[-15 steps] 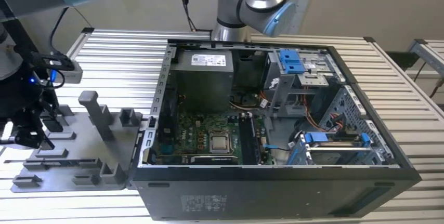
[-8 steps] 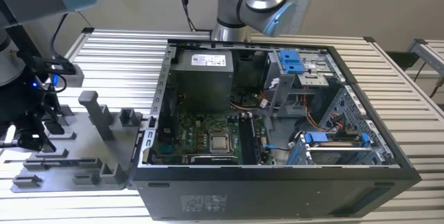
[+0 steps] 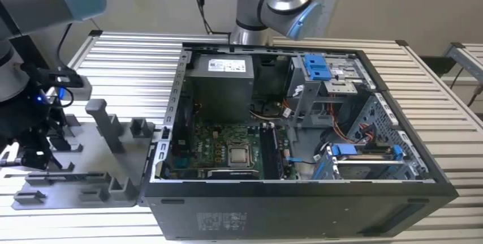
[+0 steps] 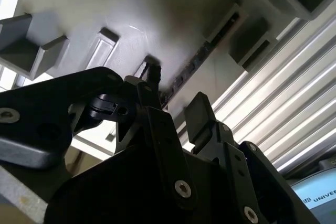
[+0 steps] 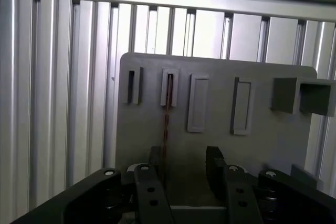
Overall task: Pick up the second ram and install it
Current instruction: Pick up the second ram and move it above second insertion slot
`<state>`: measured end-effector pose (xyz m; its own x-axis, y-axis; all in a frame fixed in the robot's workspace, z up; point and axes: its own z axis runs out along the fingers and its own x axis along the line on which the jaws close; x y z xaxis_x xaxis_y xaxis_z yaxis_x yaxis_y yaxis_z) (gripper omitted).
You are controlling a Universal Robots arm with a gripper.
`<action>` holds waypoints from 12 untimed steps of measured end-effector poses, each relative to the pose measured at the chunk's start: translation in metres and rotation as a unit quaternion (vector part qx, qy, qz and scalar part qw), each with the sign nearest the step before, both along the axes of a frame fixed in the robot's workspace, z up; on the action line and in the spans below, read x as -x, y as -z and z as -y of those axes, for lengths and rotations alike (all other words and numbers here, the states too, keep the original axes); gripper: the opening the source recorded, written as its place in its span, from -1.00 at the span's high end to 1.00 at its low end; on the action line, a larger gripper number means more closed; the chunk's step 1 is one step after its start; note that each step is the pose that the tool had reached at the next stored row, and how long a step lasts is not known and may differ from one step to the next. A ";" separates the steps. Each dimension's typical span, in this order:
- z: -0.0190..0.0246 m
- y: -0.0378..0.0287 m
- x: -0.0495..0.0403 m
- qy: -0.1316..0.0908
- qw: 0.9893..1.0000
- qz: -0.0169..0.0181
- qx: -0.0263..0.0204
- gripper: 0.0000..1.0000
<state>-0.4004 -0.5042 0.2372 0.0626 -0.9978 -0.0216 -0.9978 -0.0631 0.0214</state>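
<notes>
Spread and empty over the grey holder plate (image 5: 142, 145), the tool (image 5: 185, 167) sits off-centre — the second ram (image 5: 167, 114) stands close to one finger, so closing could tip it.

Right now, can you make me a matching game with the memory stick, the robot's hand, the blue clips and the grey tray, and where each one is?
Things:
1. second ram
2. hand
3. blue clips
4. grey tray

Places or states:
A. inside the computer case
B. open, close over the grey tray
C. standing on edge in a slot of the grey tray
D. flat on the ribbed table, at the exterior view's left of the computer case

Pairs: 1-C, 2-B, 3-A, 4-D.
</notes>
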 end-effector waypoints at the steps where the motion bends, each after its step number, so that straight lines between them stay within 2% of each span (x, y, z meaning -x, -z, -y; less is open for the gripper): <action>1: 0.0006 0.0012 0.0001 0.000 1.000 0.000 0.000 0.04; 12: 0.0072 0.0150 0.0008 0.000 1.000 0.000 0.000 0.04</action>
<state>-0.4012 -0.5114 0.2222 0.0629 -0.9978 -0.0216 -0.9978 -0.0634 0.0215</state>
